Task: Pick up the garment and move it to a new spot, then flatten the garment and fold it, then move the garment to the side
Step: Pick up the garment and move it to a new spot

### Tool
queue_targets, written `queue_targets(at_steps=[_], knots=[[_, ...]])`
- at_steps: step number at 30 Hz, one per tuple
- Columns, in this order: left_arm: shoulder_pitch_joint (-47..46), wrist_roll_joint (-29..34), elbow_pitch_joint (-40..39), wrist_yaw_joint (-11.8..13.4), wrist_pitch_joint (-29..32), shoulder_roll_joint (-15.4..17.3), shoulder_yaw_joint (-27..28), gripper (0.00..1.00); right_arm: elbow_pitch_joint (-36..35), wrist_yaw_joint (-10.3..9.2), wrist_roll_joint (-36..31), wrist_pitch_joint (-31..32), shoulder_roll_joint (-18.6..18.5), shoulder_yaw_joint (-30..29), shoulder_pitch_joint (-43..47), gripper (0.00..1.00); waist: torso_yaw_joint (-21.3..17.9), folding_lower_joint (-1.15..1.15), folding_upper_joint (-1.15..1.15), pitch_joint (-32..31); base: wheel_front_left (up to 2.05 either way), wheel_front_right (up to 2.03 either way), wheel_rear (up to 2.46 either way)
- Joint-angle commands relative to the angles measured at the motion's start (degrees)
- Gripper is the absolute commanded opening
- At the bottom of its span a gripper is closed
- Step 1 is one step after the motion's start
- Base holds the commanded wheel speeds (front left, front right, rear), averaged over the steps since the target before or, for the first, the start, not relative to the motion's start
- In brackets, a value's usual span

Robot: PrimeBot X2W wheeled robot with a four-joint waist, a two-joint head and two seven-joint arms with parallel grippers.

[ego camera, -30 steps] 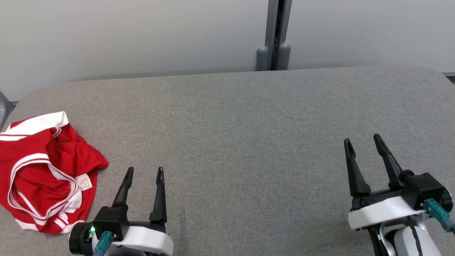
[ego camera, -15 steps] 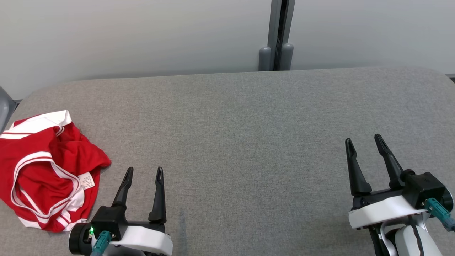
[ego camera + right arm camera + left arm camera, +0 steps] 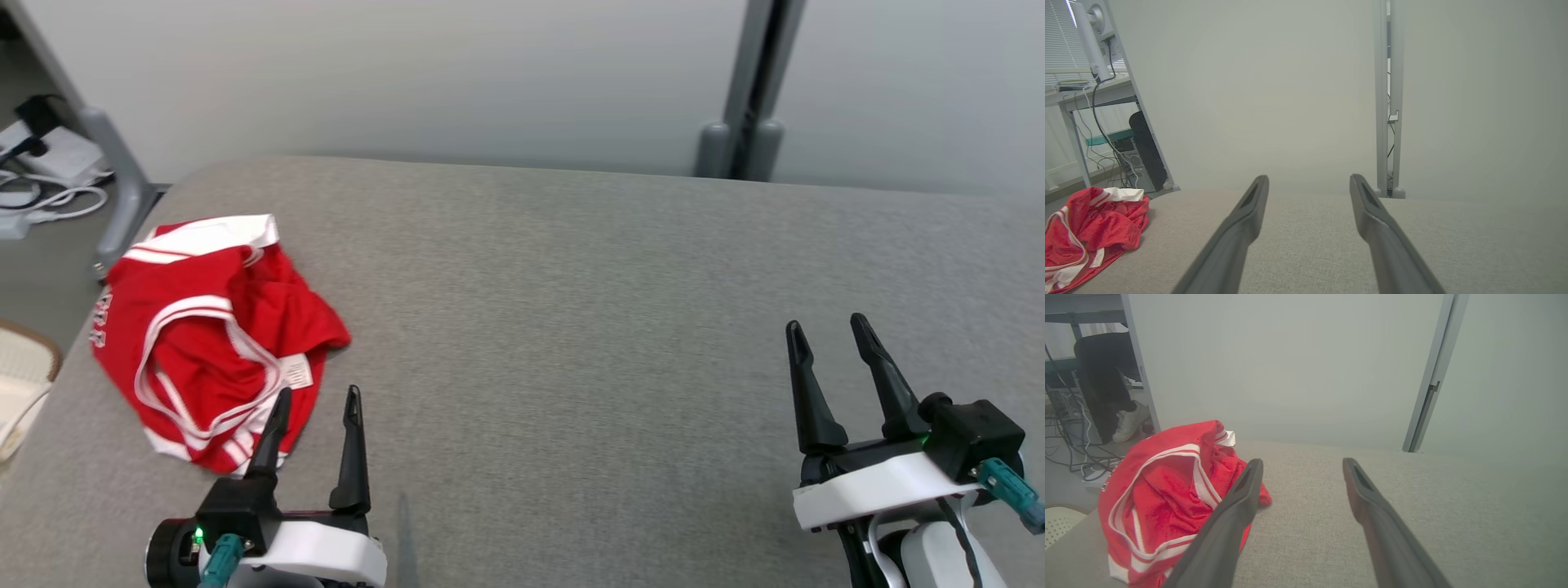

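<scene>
A grey padded table [image 3: 588, 269] meets a pale wall; the left gripper [image 3: 318, 394], fingers spread and empty, is held level above the table, with the crumpled red garment [image 3: 196, 327] off to its left, not yet lined up to take it; the right gripper [image 3: 826, 323], likewise spread, idles well apart.

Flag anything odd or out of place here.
Only the garment: crumpled in a heap, label showing, by the left edge of the table. Nothing spilled or damaged. The left end effector and right end effector are open, empty.
</scene>
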Motion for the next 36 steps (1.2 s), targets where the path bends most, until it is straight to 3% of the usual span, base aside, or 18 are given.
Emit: queue_targets(at_steps=[1, 18, 25, 36], knots=[[0.54, -0.18, -0.76, 0.37, -0.21, 0.23, 0.84, 1.0, 0.02, 0.08, 0.98, -0.18, -0.35, 0.16, 0.09, 1.0, 3.12, 0.0, 0.0, -0.39, 0.0, 0.0, 0.0], [2.82, 0.96, -1.0, -0.22, -0.21, 0.23, 5.76, 1.0, -0.22, 0.08, 2.34, -0.16, -0.32, 2.59, 1.78, 1.0, 16.0, 0.0, 0.0, -2.58, 0.0, 0.0, 0.0], [4.24, -0.52, -3.08, 1.16, -0.2, 0.24, 7.21, 1.0, 0.78, 0.08, 2.21, -0.16, -0.33, 5.49, -0.36, 1.0, 16.97, 0.0, 0.0, -1.84, 0.0, 0.0, 0.0], [4.13, 0.3, -4.19, 0.79, -0.2, 0.22, 7.7, 1.0, 2.0, 0.08, 2.3, -0.16, -0.33, 6.62, -1.58, 1.0, 17.28, 0.0, 0.0, -1.15, 0.0, 0.0, 0.0]])
